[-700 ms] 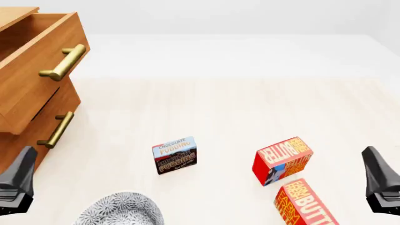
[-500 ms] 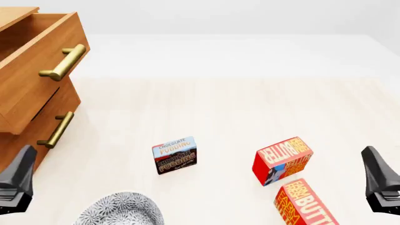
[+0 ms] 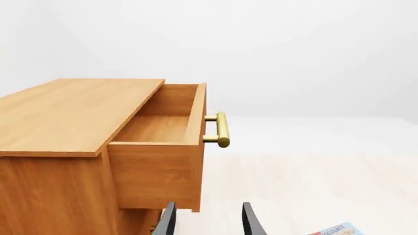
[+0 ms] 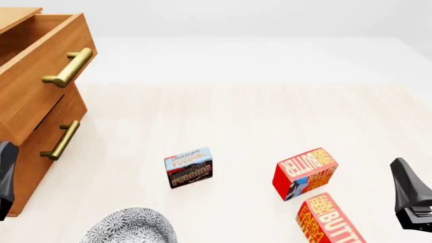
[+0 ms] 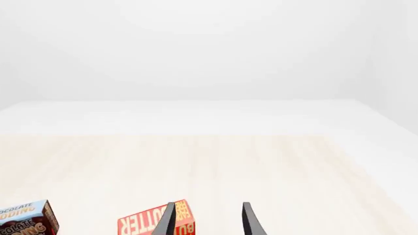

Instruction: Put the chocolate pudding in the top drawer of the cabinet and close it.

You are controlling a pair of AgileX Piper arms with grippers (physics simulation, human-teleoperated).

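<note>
The chocolate pudding (image 4: 188, 167), a small box with a light-blue top and brown bottom, lies on the table in front of the cabinet (image 4: 27, 152); its corner shows as well (image 3: 336, 229) (image 5: 23, 223). The top drawer (image 4: 40, 66) (image 3: 163, 142) stands pulled out, with nothing visible on its floor. My left gripper (image 4: 6, 177) (image 3: 209, 223) is at the left edge beside the cabinet's lower drawers, open and holding nothing. My right gripper (image 4: 412, 200) (image 5: 209, 223) hovers at the right edge, open and holding nothing, well to the right of the pudding.
Two red-and-orange butter boxes (image 4: 305, 173) (image 4: 331, 220) sit near the right gripper; one shows in the right wrist view (image 5: 153, 224). A speckled grey plate (image 4: 131, 226) lies at the front edge. Brass handles (image 4: 68, 67) (image 4: 59, 140) stick out from the drawers.
My left gripper has moved up and further left, now partly out of the front view beside the cabinet. The right gripper and the boxes have stayed put.
</note>
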